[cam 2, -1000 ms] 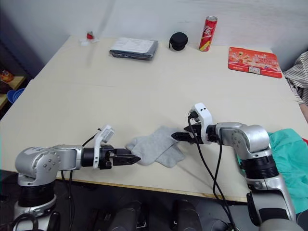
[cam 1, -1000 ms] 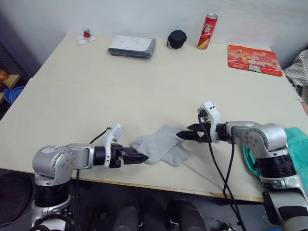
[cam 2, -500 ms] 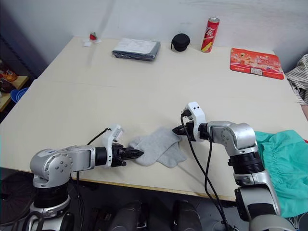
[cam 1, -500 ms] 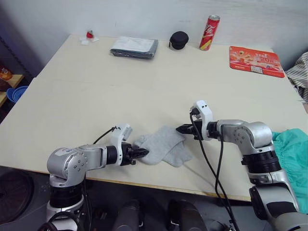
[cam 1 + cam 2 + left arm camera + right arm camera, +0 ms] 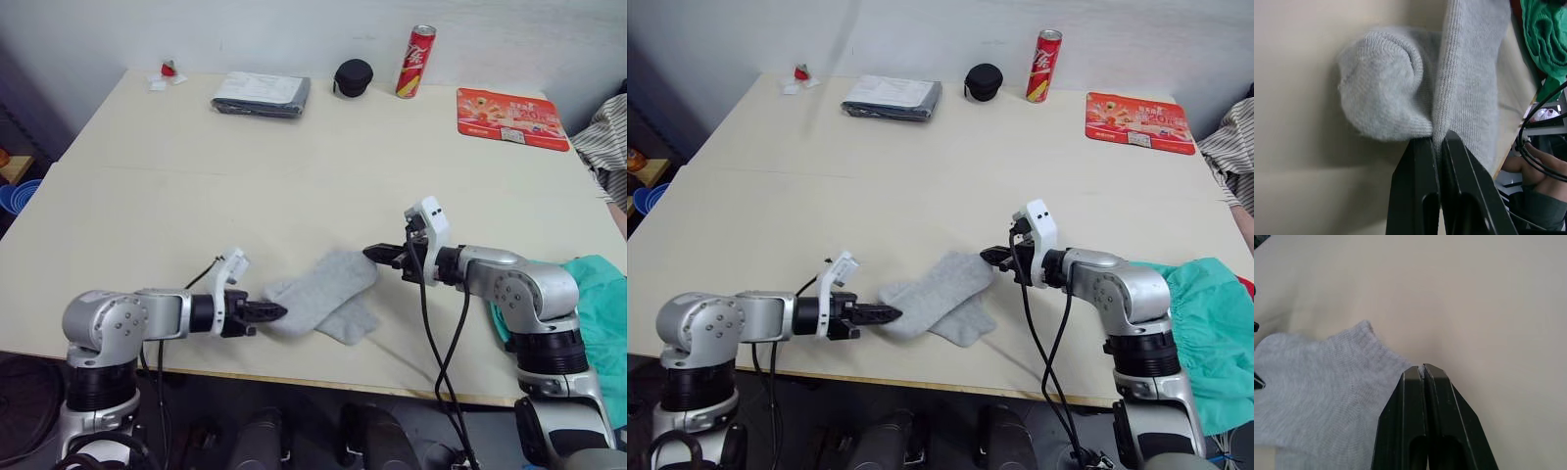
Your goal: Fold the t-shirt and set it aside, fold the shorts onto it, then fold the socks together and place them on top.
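The light-grey socks [image 5: 323, 294] lie overlapped near the table's front edge. My left gripper [image 5: 274, 311] is shut on the toe end of one sock, and the left wrist view shows the knit pinched between the tips of that gripper [image 5: 1436, 139]. At the opposite end my right gripper [image 5: 372, 253] is shut on the cuff corner, with a bit of fabric at its tips [image 5: 1422, 367]. The teal-green shorts [image 5: 1205, 323] lie bunched at the right edge behind my right arm. A sliver of the red t-shirt [image 5: 1246, 283] peeks out beside them.
Along the far edge sit a folded grey cloth [image 5: 261, 94], a black round case [image 5: 353, 76], a red can [image 5: 415, 63] and a red mat [image 5: 511, 117]. A small red-and-white item [image 5: 165, 73] lies at the far left corner. Striped fabric [image 5: 605, 147] shows at the right.
Both grippers went from open to shut on the socks' ends, left at the toe, right at the cuff. The socks are drawn out a little between them.
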Motion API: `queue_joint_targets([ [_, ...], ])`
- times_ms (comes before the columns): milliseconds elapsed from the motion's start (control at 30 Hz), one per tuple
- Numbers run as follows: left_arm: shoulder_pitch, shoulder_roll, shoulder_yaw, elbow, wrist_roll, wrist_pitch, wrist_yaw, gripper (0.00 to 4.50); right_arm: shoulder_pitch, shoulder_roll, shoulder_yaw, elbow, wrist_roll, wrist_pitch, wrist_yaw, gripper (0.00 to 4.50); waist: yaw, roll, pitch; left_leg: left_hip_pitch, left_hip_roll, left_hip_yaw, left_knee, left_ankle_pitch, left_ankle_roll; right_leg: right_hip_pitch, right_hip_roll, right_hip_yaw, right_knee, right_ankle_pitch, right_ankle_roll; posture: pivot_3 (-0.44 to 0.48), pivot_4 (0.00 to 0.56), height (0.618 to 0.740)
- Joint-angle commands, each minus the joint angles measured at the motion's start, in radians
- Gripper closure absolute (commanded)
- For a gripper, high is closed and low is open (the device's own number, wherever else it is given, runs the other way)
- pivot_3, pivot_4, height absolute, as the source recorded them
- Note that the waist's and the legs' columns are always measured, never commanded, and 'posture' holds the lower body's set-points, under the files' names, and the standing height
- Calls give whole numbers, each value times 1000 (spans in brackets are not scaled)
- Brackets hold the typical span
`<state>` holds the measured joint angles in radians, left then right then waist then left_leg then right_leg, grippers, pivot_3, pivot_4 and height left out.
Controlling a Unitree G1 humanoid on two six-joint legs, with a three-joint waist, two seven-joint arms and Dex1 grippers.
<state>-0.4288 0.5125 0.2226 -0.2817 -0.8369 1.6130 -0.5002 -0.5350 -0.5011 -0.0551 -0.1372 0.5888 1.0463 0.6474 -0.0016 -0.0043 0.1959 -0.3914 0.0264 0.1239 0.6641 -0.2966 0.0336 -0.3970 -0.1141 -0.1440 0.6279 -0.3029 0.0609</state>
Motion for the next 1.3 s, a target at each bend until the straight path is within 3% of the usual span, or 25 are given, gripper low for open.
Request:
queue_joint_targets([
  [33, -17, 14, -1, 32, -17, -4, -37, 4484, 21, 0, -46, -81, 35, -11, -13, 4500, 0, 0, 0, 0, 0, 0, 0, 0, 0, 0, 0, 0, 0, 0, 0, 0, 150, 740],
  [100, -17, 47, -43, 36, -13, -16, -65, 4484, 37, 9, -43, -95, 37, -12, -24, 4500, -2, 0, 0, 0, 0, 0, 0, 0, 0, -1, 0, 0, 0, 0, 0, 0, 150, 740],
  [300, -10, 70, -51, 38, -20, -1, -36, 2814, 75, 47, -15, -114, 25, -31, -50, 4500, -2, 0, 0, 0, 0, 1, -1, 0, -1, -2, 0, 1, 0, 0, 0, 0, 150, 740],
  [500, 45, 138, -85, -4, -167, 1, 19, 2814, 93, 49, 3, -108, 8, -58, -58, 4500, -3, 0, 0, 0, 1, 2, -2, 0, -1, -3, 0, 3, 0, 0, 0, 0, 150, 740],
  [833, 56, -13, -67, -1, -309, 1, 246, 2814, 98, 52, 22, -108, -5, -75, -57, 4500, -1, 0, 0, 0, 0, 2, -2, 0, -1, -4, 0, 6, 0, 0, 0, 0, 150, 740],
  [933, 62, -11, -58, -3, -345, 1, 285, 3439, 108, 46, 23, -115, -2, -73, -55, 4500, -2, 0, 0, 0, 0, 2, -2, 0, -1, -4, 0, 6, 1, 0, 0, 0, 150, 740],
  [1033, 66, 21, -57, -7, -407, 1, 302, 4433, 113, 38, 21, -120, 0, -71, -52, 4500, -2, 0, 0, 0, 0, 2, -2, 0, -1, -4, 0, 6, 1, 0, 0, 0, 150, 740],
  [1200, 56, 65, -36, 17, -460, 1, 312, 4474, 117, 10, -4, -140, 17, -58, -43, 4500, -1, 0, 0, 0, 0, 3, -2, 0, -1, -5, 0, 6, 1, 0, 0, 0, 150, 740],
  [1300, 37, 142, -29, 29, -495, 1, 249, 4474, 140, -30, -52, -201, 74, -29, -15, 4500, 0, -1, 1, -1, 0, 3, -2, 0, -1, -5, 0, 6, 1, 0, 0, 0, 150, 740],
])
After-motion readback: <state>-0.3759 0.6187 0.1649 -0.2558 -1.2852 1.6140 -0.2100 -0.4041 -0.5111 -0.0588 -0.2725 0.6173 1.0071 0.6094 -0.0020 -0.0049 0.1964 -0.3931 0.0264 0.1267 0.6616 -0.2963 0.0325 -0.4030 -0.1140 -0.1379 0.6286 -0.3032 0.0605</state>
